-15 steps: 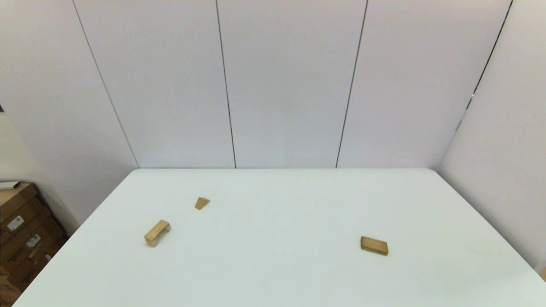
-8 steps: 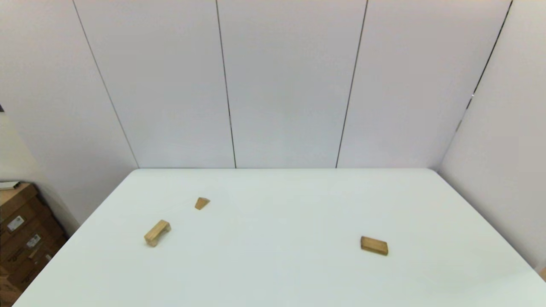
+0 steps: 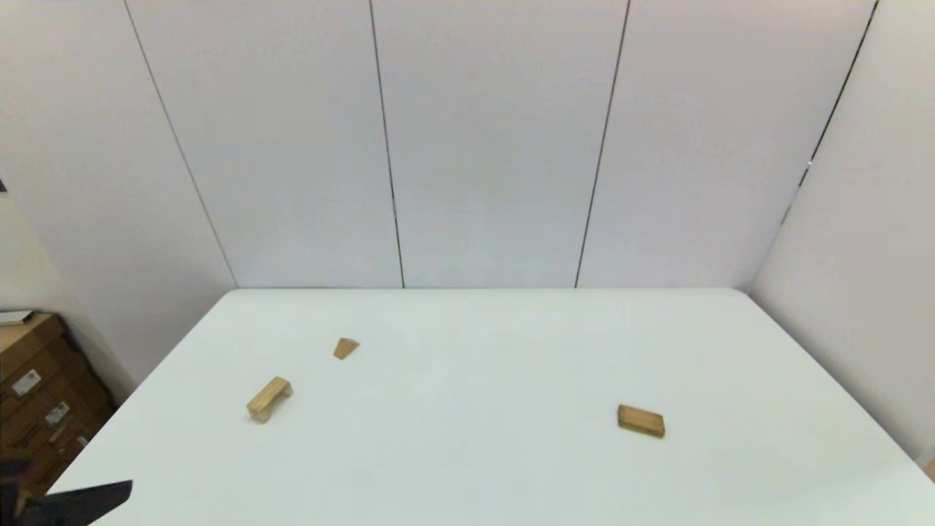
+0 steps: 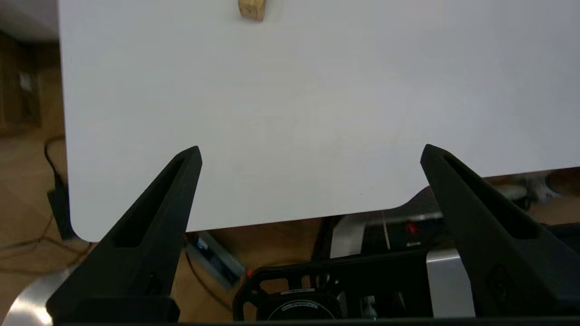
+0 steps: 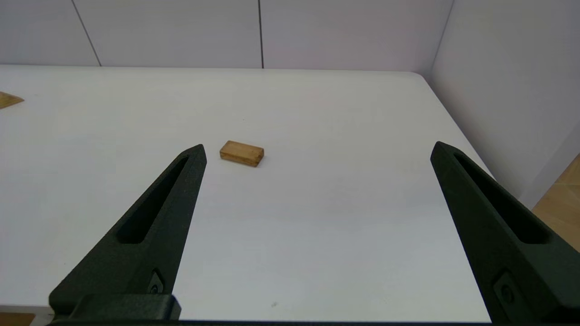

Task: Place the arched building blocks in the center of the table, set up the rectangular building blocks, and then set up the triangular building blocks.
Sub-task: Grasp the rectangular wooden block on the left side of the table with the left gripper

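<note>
One arched block, one rectangular block, one triangular block — three wooden blocks.

I see a plain white table with three light tan wooden blocks: the arch block, the triangular wedge and the rectangular slab, its side edges a shade darker. My left gripper and right gripper have matte black fingers. Brown cardboard boxes carry small white labels.

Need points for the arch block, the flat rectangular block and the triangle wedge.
arch block [image 3: 269,399], head view, flat top face.
rectangular block [image 3: 640,420], head view, broad top face.
triangle wedge [image 3: 345,348], head view, middle of the upward face.
</note>
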Robot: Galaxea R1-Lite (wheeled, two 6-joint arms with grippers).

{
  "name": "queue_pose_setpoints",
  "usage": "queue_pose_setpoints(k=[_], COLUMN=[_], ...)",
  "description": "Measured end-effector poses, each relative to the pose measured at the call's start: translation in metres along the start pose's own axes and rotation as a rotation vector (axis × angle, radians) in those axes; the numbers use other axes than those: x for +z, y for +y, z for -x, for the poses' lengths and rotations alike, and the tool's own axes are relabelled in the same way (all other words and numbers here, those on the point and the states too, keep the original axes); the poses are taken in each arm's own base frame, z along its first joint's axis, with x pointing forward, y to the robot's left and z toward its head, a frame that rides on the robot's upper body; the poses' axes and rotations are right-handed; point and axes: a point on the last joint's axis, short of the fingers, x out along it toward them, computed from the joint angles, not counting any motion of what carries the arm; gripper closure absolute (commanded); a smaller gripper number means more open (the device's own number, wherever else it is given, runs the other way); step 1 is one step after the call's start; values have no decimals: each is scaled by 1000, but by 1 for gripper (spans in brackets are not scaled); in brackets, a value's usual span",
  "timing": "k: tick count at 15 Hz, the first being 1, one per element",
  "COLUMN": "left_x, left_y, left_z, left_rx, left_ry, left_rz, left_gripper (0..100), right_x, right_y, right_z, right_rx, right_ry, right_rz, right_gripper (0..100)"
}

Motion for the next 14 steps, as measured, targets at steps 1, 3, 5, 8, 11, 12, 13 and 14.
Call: queue_pose_setpoints(k=[1,3,5,8,11,12,13,14], left_x=[15,41,57,75,90,92,94,95], left_y=[2,7,12,20,29,32,35,37], left_z=[-15,-52,-90,-149,-199,-212,-225,-235], left_rx=[0,15,31,37,29,24,22,21], left_ry=[63,191,312,454,520,537,552,563], left_rz=[4,12,10,0,-37,-52,-58,-56], left_gripper=[0,0,0,0,0,0,0,0], right_x=[0,0,0,0,0,0,0,0], right_y=[0,0,0,0,0,0,0,0], right_z=[0,0,0,0,0,0,0,0], right_rx=[0,0,0,0,0,0,0,1], right_ry=[0,0,0,0,0,0,0,0], right_rz=[0,0,0,0,0,0,0,0], right_gripper=[0,0,0,0,0,0,0,0])
